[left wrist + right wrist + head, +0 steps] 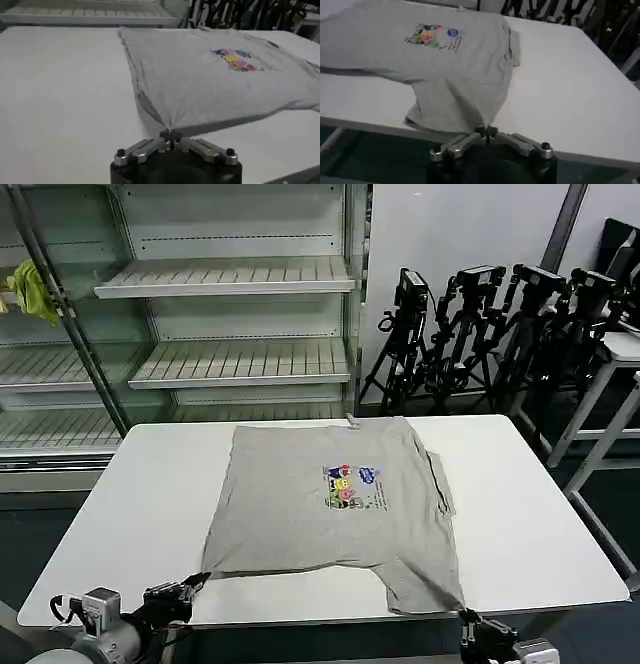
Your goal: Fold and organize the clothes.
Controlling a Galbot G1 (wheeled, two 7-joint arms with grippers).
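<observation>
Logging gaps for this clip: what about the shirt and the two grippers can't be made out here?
- Chest print on the grey shirt: wording too small in the head view and both wrist views.
- Right gripper: how much hem it pinches is hidden by its own closed fingertips.
- Left gripper: same at its shirt corner.
- Shirt's underside and far sleeve: hidden by the fabric itself, head view.
</observation>
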